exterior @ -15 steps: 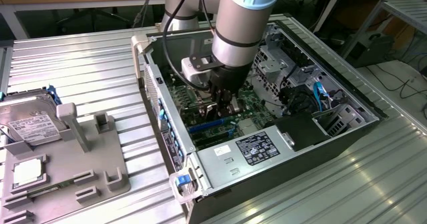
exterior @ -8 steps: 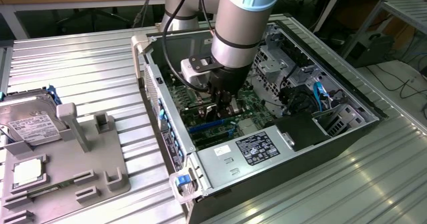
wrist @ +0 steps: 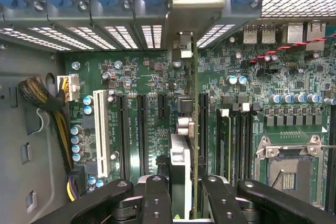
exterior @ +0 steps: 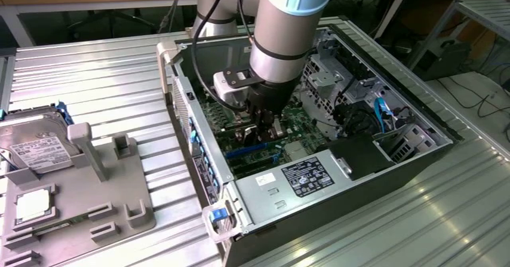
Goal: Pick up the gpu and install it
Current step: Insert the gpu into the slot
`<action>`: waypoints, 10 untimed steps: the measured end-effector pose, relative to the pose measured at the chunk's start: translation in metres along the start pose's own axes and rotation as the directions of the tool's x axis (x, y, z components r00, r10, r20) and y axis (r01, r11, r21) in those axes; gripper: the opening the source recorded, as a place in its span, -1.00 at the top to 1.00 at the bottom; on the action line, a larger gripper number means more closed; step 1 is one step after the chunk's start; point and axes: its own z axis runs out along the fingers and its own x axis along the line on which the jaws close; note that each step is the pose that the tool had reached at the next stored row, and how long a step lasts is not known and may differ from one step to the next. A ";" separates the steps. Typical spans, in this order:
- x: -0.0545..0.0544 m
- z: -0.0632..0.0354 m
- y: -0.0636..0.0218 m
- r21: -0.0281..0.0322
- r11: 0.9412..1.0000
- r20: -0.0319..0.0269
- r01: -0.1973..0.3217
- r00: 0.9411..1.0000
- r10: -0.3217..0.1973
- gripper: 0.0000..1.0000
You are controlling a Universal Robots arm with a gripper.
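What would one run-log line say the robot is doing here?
gripper: shut on gpu | gpu: edge-on over motherboard slots | location: inside computer case

The arm is a thick silver-grey tube with a pale blue cap and a black band — black cables run alongside. Its gripper has matte black fingers dotted with small screw holes.
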 end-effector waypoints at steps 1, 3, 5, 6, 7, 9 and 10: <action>0.000 0.0005 0.0005 0.000 1.000 0.000 0.000 1.000 0.000 0.44; 0.000 0.0015 0.0009 0.000 1.000 0.000 0.000 1.000 0.000 0.44; 0.000 0.0027 0.0010 0.000 1.000 0.000 0.000 1.000 0.000 0.44; 0.000 0.0033 0.0010 0.000 1.000 0.000 0.000 1.000 0.000 0.44; 0.000 0.0038 0.0011 0.000 1.000 0.000 0.000 1.000 0.000 0.44; 0.000 0.0046 0.0011 0.000 1.000 0.000 0.000 1.000 0.000 0.44; 0.000 0.0049 0.0011 0.000 1.000 0.000 0.000 1.000 0.000 0.44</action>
